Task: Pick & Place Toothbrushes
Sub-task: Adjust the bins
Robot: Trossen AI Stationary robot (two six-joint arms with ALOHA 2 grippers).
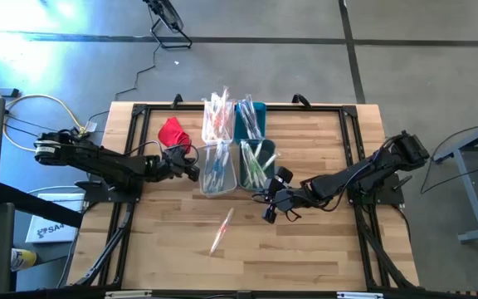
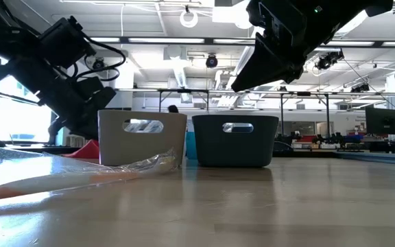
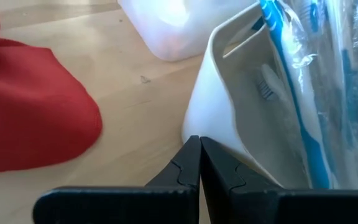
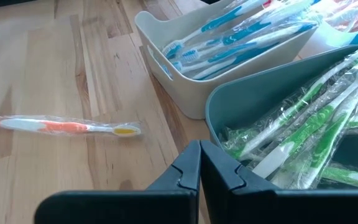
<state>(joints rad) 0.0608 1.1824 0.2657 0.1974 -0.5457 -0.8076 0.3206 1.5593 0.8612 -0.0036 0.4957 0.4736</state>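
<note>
Both jaws pressed together beside the bins [image 1: 231, 141]; orange toothbrush [image 1: 221, 231] lies on open table [image 1: 322, 249].

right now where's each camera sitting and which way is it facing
High view: above the table, looking straight down; both arms show, left pincer and right pincer shut.
Low view: at tabletop height, looking level across into the room; arms enter from above.
Left wrist view: behind its shut fingers, facing a white bin and red cloth.
Right wrist view: facing the teal bin.
Shared: the loose orange toothbrush shows in high, low and right wrist views.
</note>
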